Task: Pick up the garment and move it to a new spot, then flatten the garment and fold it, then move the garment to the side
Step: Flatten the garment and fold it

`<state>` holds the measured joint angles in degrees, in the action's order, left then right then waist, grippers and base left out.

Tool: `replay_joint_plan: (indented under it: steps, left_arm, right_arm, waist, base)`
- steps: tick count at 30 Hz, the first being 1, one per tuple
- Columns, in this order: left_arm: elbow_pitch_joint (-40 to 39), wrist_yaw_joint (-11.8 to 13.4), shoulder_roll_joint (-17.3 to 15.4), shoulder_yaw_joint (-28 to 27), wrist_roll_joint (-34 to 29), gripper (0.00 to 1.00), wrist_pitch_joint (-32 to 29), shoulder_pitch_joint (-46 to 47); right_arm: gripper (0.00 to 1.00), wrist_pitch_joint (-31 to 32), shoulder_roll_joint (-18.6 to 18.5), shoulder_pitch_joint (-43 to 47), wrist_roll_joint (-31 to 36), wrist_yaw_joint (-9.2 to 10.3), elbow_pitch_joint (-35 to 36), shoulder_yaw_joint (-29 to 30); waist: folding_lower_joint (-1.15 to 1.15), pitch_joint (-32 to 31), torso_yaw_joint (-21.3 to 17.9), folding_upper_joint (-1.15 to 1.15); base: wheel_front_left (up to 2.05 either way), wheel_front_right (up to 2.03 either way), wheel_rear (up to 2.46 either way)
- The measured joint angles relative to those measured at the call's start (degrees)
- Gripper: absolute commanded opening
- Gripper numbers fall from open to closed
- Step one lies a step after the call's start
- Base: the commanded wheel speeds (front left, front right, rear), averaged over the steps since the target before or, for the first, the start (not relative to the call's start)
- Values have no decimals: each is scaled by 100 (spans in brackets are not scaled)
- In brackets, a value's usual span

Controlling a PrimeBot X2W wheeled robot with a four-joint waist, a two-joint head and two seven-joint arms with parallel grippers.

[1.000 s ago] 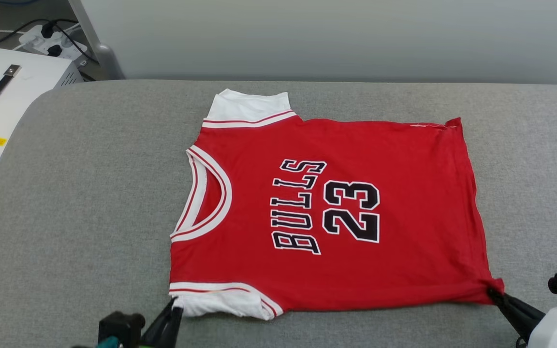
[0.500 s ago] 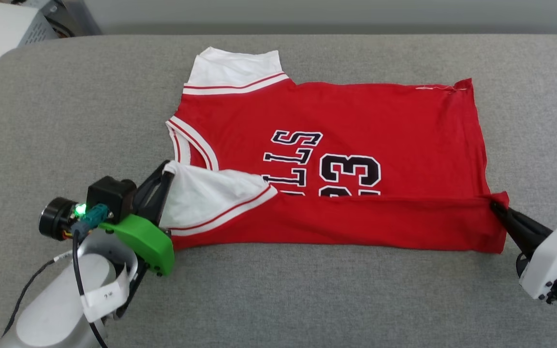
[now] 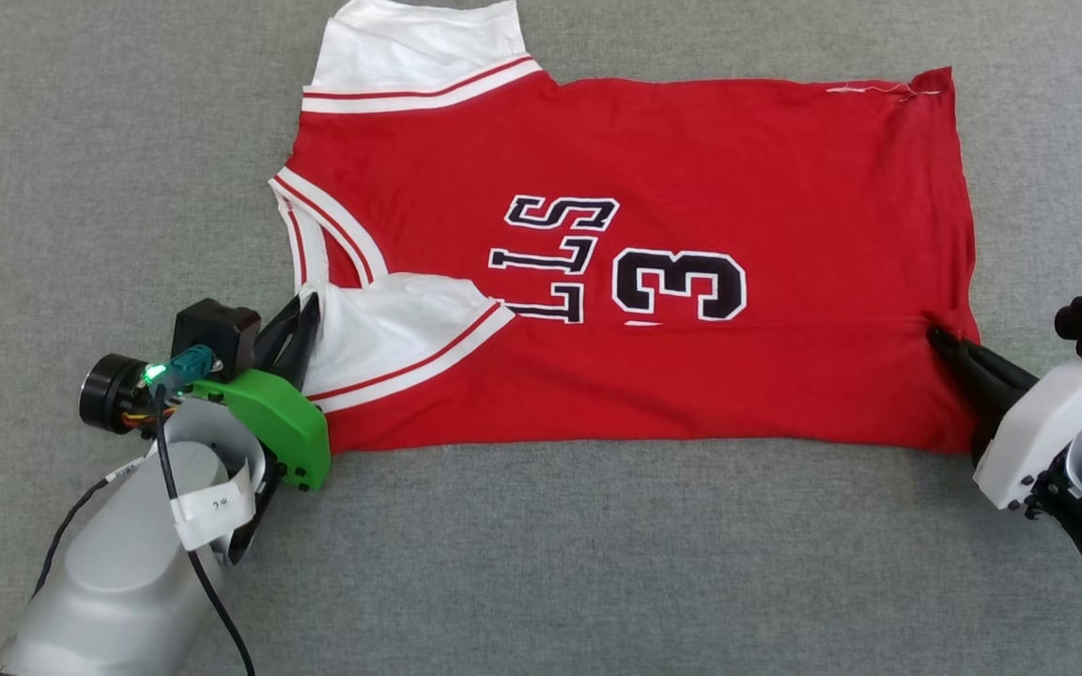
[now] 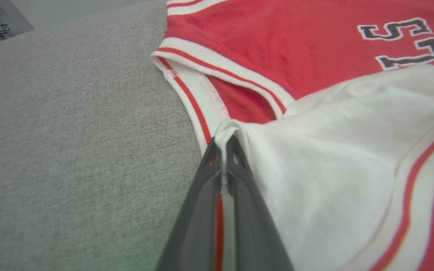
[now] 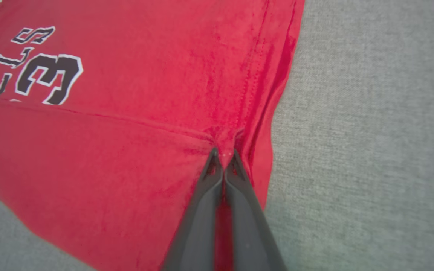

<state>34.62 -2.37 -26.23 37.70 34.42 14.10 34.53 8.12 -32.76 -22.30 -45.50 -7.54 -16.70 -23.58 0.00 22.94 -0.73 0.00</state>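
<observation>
The garment [image 3: 691, 150], a red jersey with white sleeves and black lettering, lies on the grey padded surface with its neck to the left. Its near long edge is folded up over the front and covers part of the letters and number. My left gripper [image 3: 308, 302] is shut on the near white sleeve's edge [image 4: 239, 131], held beside the striped neckline [image 4: 217, 66]. My right gripper [image 3: 935, 334] is shut on the red hem corner [image 5: 224, 145] at the garment's right side. Both pinched corners sit at the garment's left and right ends.
The grey padded surface [image 3: 597, 563] runs on all sides of the garment, with bare room in front and to the left [image 4: 70, 131]. My pale left forearm [image 3: 128, 582] and the white right wrist [image 3: 1048, 432] stand at the near edge.
Both grippers have carried the near edge of the garment up and over its front, hiding more of the lettering. The head camera has tilted down, so the wall and white box left the picture.
</observation>
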Motion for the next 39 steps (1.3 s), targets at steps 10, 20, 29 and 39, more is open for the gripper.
replay_joint_plan:
  steps: [10,20,29,39]
  left_arm:
    - [637,-221,255,-78,-5,100,105,144]
    - [69,-353,-301,-264,132,100,-331,195]
    - [-860,-493,-811,-19,1361,100,-2919,498]
    - [-1384,-495,-1125,648,2226,100,-4934,599]
  right_arm:
    - [100,-454,-46,-130,-58,0,-312,-389]
    - [100,-713,-349,38,-4,1,-73,-543]
    - [100,-683,-452,114,45,1,43,-557]
    - [100,-483,-433,103,37,1,54,-657]
  waist:
    - [0,-215,28,0]
    - [0,-753,159,0]
    - [0,-971,282,0]
    - [0,-898,141,0]
  base:
    - [0,0,0]
    - [0,0,0]
    - [0,0,0]
    - [0,0,0]
